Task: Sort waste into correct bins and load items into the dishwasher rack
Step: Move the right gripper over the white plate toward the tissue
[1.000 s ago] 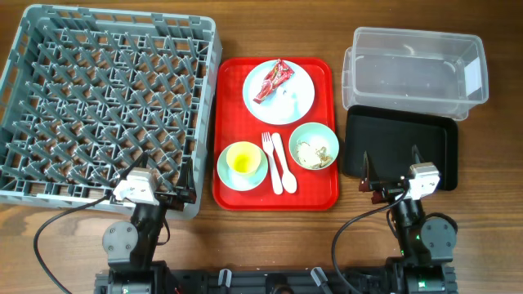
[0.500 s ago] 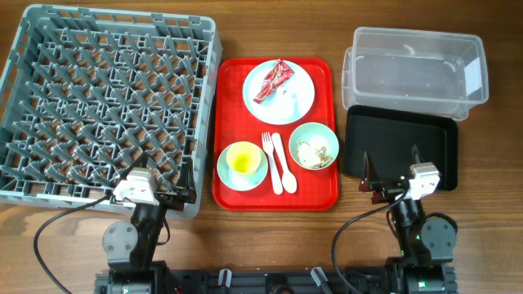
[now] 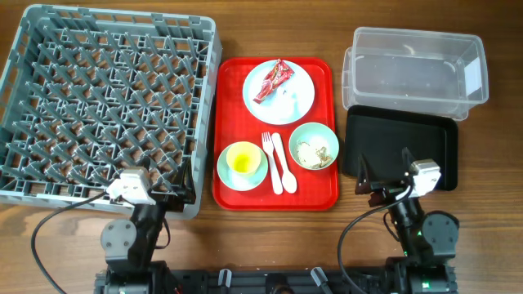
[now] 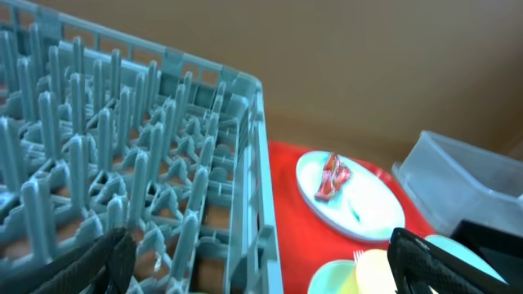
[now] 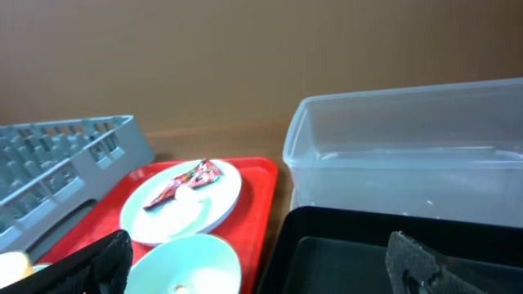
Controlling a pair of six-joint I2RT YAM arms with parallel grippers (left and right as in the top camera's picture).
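**Both pincers spread wide at the near edge, all tableware on the red tray**

The left pincer [image 3: 160, 177] hangs over the near right corner of the dishwasher rack [image 3: 106, 90], its fingers well apart and holding nothing; the left wrist view shows one dark finger at each lower corner with the rack's pegs between them. The grey rack spreads from there toward 10 and 11 o'clock and is bare of dishes.

The right pincer [image 3: 384, 169] is also spread apart and empty, above the near edge of the black tray [image 3: 392, 135]. At 12 o'clock from it, right against the black tray's far edge, sits the clear tub [image 3: 409, 77]. Both bins look empty.

Between the rack and the bins, on the wooden tabletop [image 3: 270, 28], lies the red serving tray [image 3: 276, 198], at 2 o'clock from the left pincer and 10 o'clock from the right one. At its far end is the white plate [image 3: 296, 100] with the red wrapper [image 3: 272, 80] lying on it. At the near right, the mint bowl [image 3: 297, 137] holds the beige-white food scraps [image 3: 315, 152]. At the near left, the yellow cup [image 3: 242, 158] sits inside the light blue bowl [image 3: 224, 173]. The fork [image 3: 268, 151] and spoon [image 3: 283, 166] lie side by side between the two bowls, the fork to the left.
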